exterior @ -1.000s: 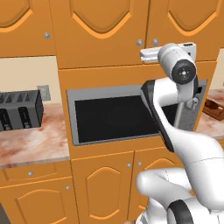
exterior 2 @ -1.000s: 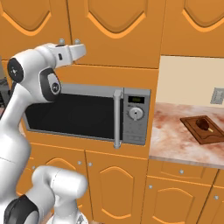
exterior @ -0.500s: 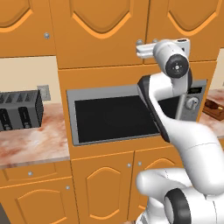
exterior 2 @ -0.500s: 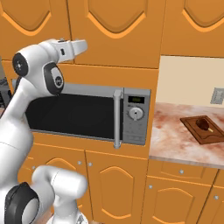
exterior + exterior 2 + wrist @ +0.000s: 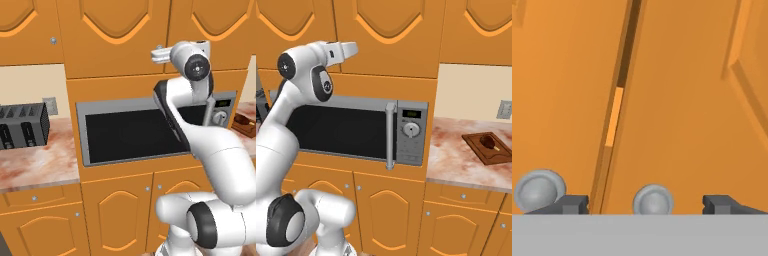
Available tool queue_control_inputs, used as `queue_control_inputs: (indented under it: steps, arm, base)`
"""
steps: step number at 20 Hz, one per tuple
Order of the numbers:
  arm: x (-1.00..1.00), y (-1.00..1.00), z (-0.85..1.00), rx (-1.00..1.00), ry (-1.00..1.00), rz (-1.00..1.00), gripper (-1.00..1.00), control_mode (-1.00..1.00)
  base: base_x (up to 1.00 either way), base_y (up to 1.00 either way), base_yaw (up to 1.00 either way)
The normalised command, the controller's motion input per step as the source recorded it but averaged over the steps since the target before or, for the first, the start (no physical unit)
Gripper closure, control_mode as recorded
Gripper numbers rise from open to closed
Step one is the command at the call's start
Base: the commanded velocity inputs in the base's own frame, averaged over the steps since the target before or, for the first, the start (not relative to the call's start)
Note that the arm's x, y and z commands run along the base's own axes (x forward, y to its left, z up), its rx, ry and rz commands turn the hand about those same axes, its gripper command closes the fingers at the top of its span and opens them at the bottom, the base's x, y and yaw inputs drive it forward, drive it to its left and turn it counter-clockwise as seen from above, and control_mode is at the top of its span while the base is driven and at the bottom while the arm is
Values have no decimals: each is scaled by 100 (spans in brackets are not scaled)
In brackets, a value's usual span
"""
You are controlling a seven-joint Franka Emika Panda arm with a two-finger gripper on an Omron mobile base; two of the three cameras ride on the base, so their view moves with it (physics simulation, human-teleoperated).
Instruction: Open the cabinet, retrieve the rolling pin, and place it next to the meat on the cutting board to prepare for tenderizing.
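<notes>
cabinet (image 5: 145, 35): you see its two doors above the microwave (image 5: 150, 127), closed.
knobs: in your hand view, one knob (image 5: 653, 200) lies between the fingertips, the other knob (image 5: 539, 189) beyond the seam.
gripper (image 5: 646, 204): right at the door, around that knob; contact looks unclear.
cutting board (image 5: 488, 147): on the counter (image 5: 451, 160), right of the microwave.
meat (image 5: 486, 140): on the board.
toaster (image 5: 22, 126): left of the microwave.
</notes>
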Motion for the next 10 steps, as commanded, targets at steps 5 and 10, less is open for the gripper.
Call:
queue_control_inputs:
  steps: [5, 10]
  arm:
    - [22, 0, 0, 0, 0, 1, -100, -100]
    - [27, 1, -2, 0, 1, 2, 100, -100]
  base:
    - [0, 0, 0]
    - [0, 0, 0]
